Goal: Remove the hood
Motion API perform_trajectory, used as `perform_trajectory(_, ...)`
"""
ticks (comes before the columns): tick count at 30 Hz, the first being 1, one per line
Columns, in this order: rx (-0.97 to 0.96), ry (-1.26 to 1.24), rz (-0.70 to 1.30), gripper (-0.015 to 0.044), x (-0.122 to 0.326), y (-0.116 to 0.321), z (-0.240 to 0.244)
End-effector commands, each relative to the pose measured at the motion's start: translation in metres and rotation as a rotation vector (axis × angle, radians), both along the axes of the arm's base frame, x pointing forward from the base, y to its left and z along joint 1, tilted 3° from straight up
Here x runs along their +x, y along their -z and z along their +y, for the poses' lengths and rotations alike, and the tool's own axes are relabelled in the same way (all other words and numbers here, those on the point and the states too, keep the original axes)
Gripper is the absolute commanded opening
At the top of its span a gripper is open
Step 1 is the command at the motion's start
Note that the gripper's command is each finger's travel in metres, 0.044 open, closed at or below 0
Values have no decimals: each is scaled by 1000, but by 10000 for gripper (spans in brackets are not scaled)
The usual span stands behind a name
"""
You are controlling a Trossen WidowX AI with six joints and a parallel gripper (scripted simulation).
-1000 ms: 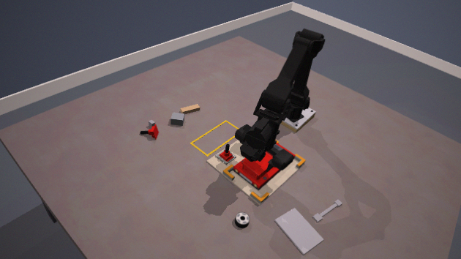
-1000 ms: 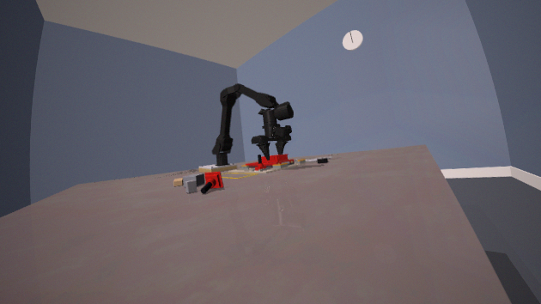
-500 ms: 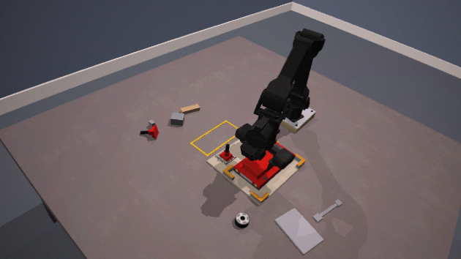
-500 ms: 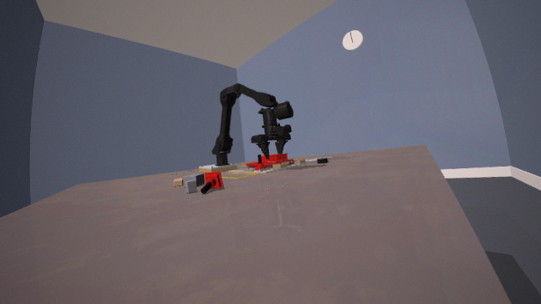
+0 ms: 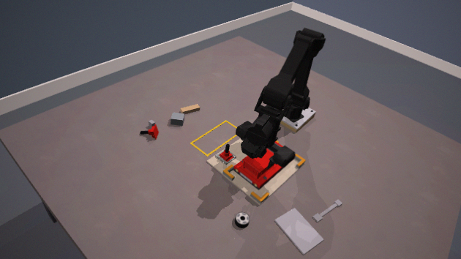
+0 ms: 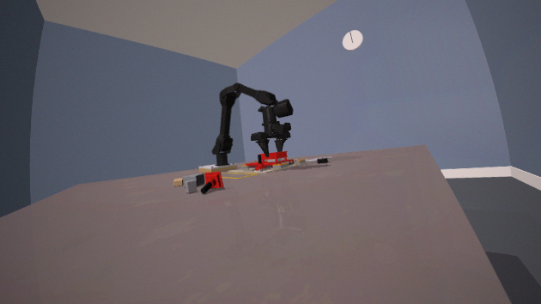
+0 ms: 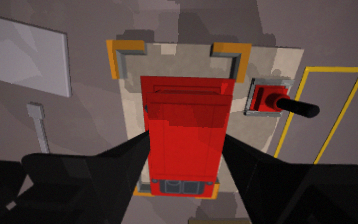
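The red hood [image 5: 260, 160] [image 6: 279, 155] [image 7: 187, 145] is between the fingers of my gripper [image 5: 268, 155] [image 6: 274, 154] [image 7: 185, 134], which is shut on its two long sides. The hood is slightly raised above the red toy car [image 5: 268, 176] [image 7: 187, 81], roughly level, with a dark gap showing below it in the exterior view. The marked area is a yellow outline [image 5: 208, 132] [image 6: 236, 178] [image 7: 332, 69] beside the car's board; the arm hides part of it in the top view. The fingertips' contact is partly hidden in the top view.
The beige board [image 5: 285, 175] [image 7: 270, 65] has orange corner brackets [image 5: 260, 196] [image 7: 132, 46]. A red knob with an upright black stick [image 5: 226, 154] [image 7: 270, 98] stands between car and marked area. A wheel [image 5: 242, 219], pale panel [image 5: 299, 231] and grey bar [image 5: 328, 211] lie nearby.
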State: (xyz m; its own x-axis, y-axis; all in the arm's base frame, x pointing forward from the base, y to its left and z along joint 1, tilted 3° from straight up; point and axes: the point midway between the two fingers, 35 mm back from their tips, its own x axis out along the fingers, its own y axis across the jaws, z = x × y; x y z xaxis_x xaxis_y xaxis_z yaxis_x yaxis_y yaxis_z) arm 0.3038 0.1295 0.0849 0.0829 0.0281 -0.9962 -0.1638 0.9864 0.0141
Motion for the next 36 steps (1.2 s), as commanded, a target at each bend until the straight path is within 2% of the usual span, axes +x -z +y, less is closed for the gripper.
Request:
perform_trajectory(1,4,0,-7,0,2,-6,1)
perform_trajectory(19,3,0,-7,0,0,-17,0)
perform_trajectory(32,3,0,-7,0,-3,-59,-1)
perform_trajectory(36,-2,-1,2,0,-2,-50,-7)
